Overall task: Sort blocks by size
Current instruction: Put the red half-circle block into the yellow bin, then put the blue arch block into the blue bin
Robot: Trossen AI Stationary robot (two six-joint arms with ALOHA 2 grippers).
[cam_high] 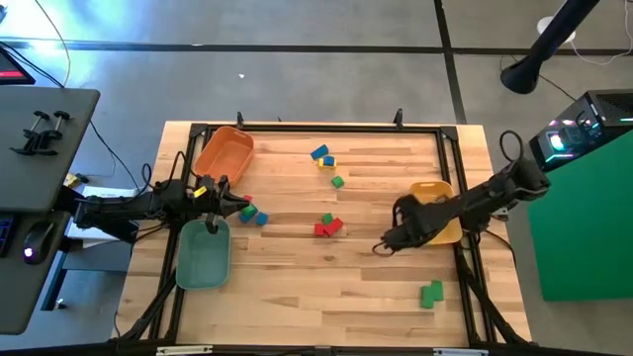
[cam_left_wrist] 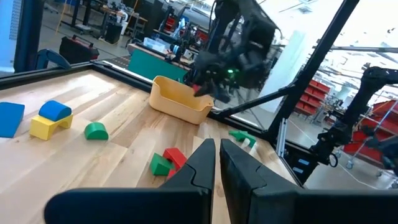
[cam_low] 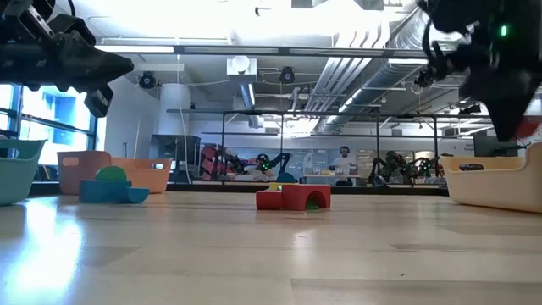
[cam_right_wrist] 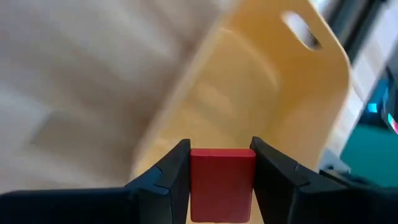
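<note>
Red block point(cam_right_wrist: 222, 183) pinched between right gripper point(cam_right_wrist: 221, 168) fingers, above yellow tray point(cam_right_wrist: 261, 93)

Right end effector point(cam_high: 388, 243) above yellow tray point(cam_high: 432, 190); left end effector point(cam_high: 226, 198) above teal tray point(cam_high: 203, 262).

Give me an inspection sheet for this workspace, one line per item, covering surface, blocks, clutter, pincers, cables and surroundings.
Surface: wooden table, black frame round it.
Job's things: red block in the right pincer; loose blocks mid-table; green blocks near the front right; orange tray, teal tray, yellow tray.
Clutter: nothing seen.
Pincers: left pincer shut, empty, by the teal tray; right pincer shut on the red block above the yellow tray.
Cables: cable on the floor, far left.
Surroundings: side desk left; workshop behind.
</note>
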